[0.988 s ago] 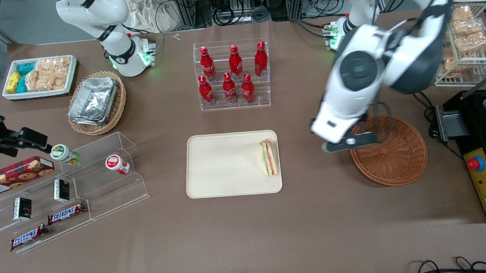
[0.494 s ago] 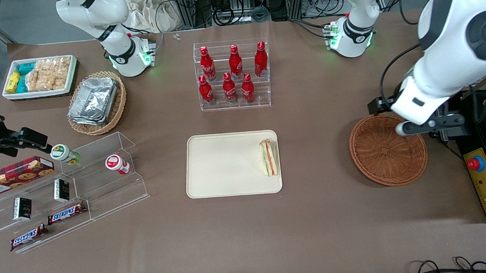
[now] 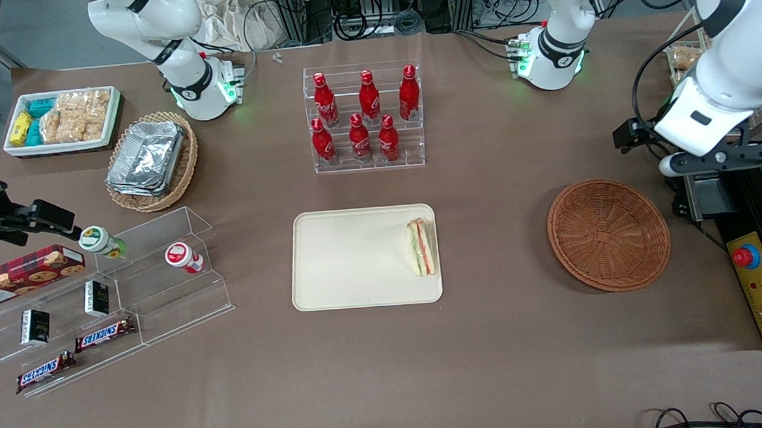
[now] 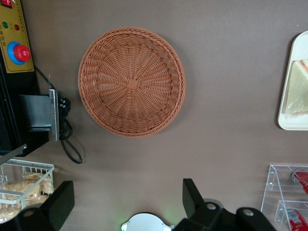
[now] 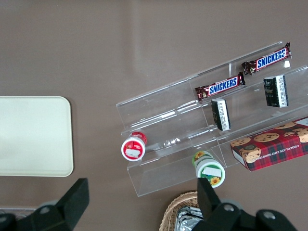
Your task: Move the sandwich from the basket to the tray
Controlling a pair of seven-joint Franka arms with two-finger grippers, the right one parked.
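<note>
The sandwich (image 3: pixel 421 247) lies on the cream tray (image 3: pixel 351 261), at the tray's edge nearest the basket. It also shows in the left wrist view (image 4: pixel 298 89) on the tray's rim (image 4: pixel 288 122). The reddish-brown basket (image 3: pixel 608 233) is empty, and shows whole in the left wrist view (image 4: pixel 131 82). My left gripper (image 3: pixel 716 157) hangs high at the working arm's end of the table, farther from the front camera than the basket. It is open and empty (image 4: pixel 127 202), with its fingers (image 4: pixel 192 197) wide apart.
An acrylic rack of red bottles (image 3: pixel 363 117) stands farther back than the tray. A black appliance with a red button (image 3: pixel 746 257) and a wire rack of snacks (image 4: pixel 24 190) stand beside the basket. Acrylic snack shelves (image 3: pixel 111 300) and a tan basket of foil containers (image 3: pixel 150 159) are at the parked arm's end.
My left gripper has swung from over the basket's tray-side edge, across the basket, out to the working arm's end and farther back. The sandwich has stayed on the tray.
</note>
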